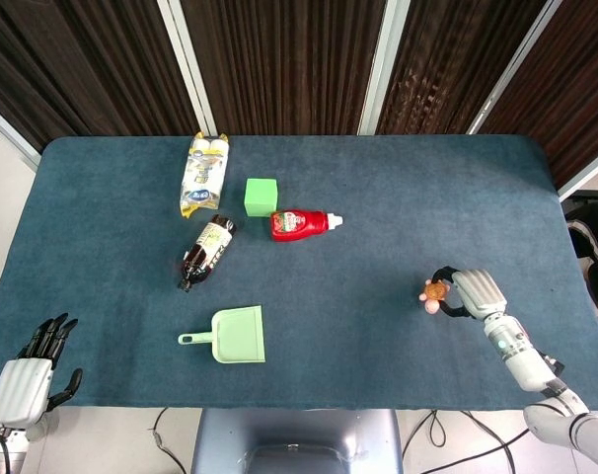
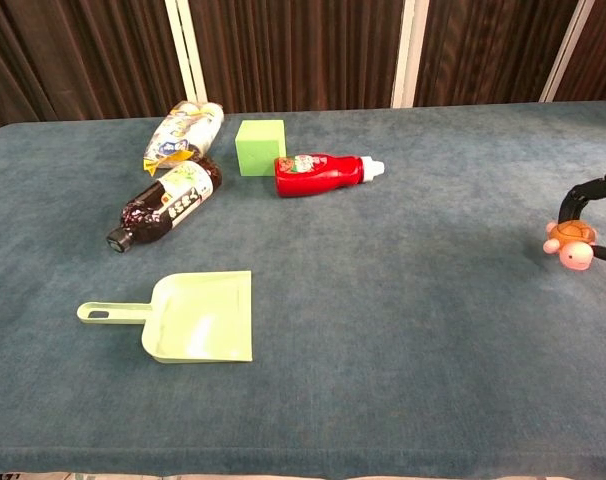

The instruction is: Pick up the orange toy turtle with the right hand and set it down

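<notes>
The chest view's right edge cuts off the right hand (image 2: pixel 595 205); labels on the dark brown bottle (image 1: pixel 205 251) are unreadable.

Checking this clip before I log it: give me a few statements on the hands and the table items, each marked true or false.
1. The right hand holds the orange toy turtle. True; in the chest view its fingers curl around the toy.
2. The left hand rests on the green dustpan. False: it sits at the table's near left corner, well apart from the dustpan, holding nothing.
3. The red bottle stands upright. False: it lies on its side, cap pointing toward the robot's right side.
4. The green cube sits just beyond the red bottle. True.
5. The dark bottle lies inside the dustpan. False: it lies on the cloth, farther back than the dustpan.
</notes>
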